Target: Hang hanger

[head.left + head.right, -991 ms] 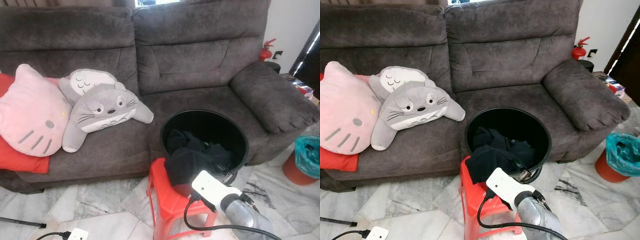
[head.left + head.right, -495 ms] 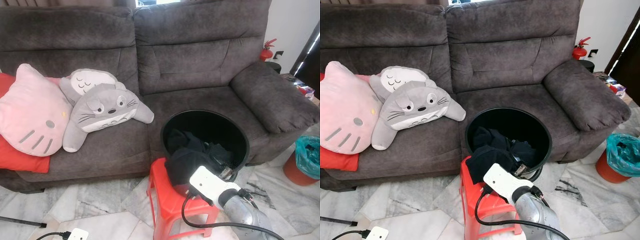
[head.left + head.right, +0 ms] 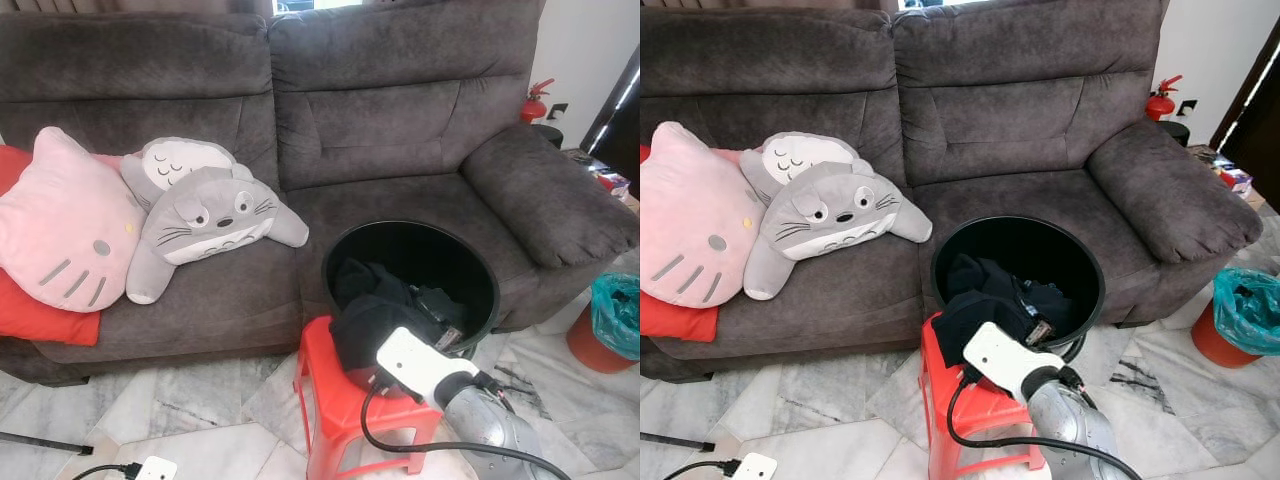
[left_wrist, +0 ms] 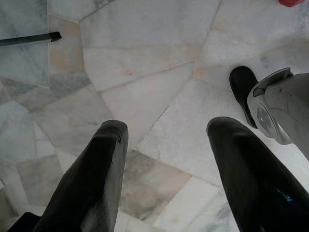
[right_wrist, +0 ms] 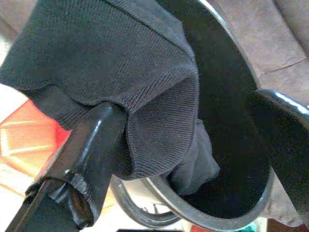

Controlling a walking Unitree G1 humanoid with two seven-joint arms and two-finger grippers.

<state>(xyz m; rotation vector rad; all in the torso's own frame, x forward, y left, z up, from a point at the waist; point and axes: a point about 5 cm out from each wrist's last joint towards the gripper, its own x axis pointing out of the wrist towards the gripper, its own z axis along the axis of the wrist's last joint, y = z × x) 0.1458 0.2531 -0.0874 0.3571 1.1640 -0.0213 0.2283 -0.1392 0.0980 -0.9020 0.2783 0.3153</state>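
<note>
Black garment [image 5: 120, 72] over bucket rim [image 5: 231, 43], right gripper [image 5: 193, 145] spread astride

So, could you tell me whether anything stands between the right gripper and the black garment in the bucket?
Nothing visible does: the right gripper has its open fingers straddling the black garment draped over the bucket rim. The left gripper hangs idle above the floor.

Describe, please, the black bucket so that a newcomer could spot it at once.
Start at the dark grey sofa. In front of its right seat a red plastic stool carries the round black bucket, with dark clothing spilling over its rim. The orange bin further right has a teal liner.
</note>
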